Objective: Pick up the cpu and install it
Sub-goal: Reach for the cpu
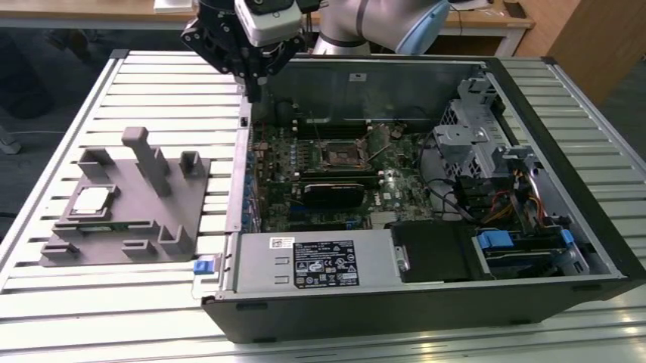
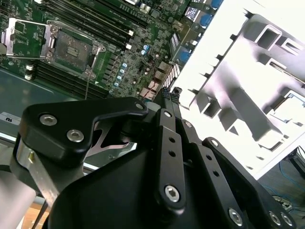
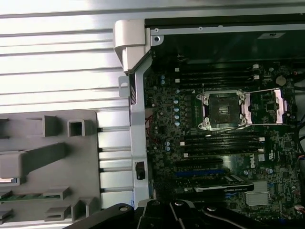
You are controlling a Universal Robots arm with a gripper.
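CPU (image 1: 91, 199) lies flat on the grey fixture (image 1: 121, 227) on the slatted desk (image 1: 151, 83), well apart from the closed, empty jaws above the open computer case's (image 1: 424, 302) wall nearest that fixture.

Tallied in the exterior view: one cpu (image 1: 92, 199), one fixture (image 1: 141, 227), one case (image 1: 424, 296), one board (image 1: 404, 189), one socket (image 1: 341, 155), one card (image 1: 333, 193). One arm (image 1: 389, 26) and one gripper (image 1: 250, 94) are noted; one slatted table (image 1: 162, 83) is recorded.
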